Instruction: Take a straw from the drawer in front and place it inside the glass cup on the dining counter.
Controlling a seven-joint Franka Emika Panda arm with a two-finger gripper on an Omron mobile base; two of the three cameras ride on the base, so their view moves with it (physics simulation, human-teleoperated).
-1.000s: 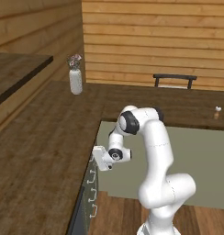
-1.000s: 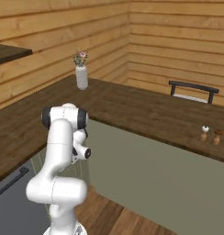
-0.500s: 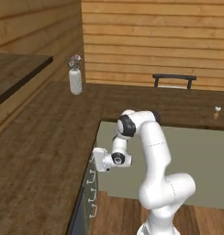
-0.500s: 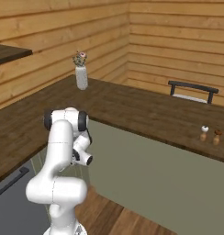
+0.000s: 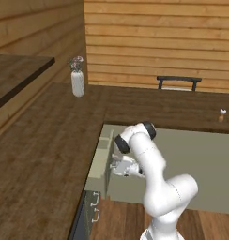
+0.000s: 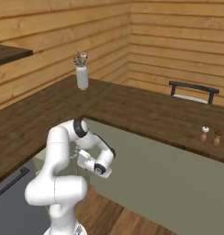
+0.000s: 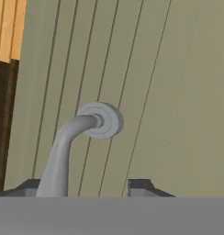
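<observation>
In the hand view the pale sage-green drawer (image 7: 178, 92) front fills the frame. Its grey curved handle (image 7: 63, 151) rises from a round mount. My gripper (image 7: 84, 188) is open, and the handle's bar passes between the fingertips (image 7: 141, 186), close to the left one. From the left base view the gripper (image 5: 115, 164) sits against the drawer (image 5: 108, 152) at the corner under the dark-brown dining counter (image 5: 149, 108). From the right side the gripper (image 6: 79, 155) is low beside the counter's base. The straw and the glass cup are out of view.
A white vase with flowers (image 5: 77, 77) (image 6: 81, 72) stands at the counter's far corner. Two small shakers (image 5: 222, 115) (image 6: 210, 134) sit far right. A dark chair (image 5: 177, 82) stands behind the counter. A grey panel with a dark bar handle (image 6: 13, 195) is at lower left.
The hand has sunk lower and drawn back toward the base, with the elbow dropping. A pale strip of the drawer now shows beside the counter's corner.
</observation>
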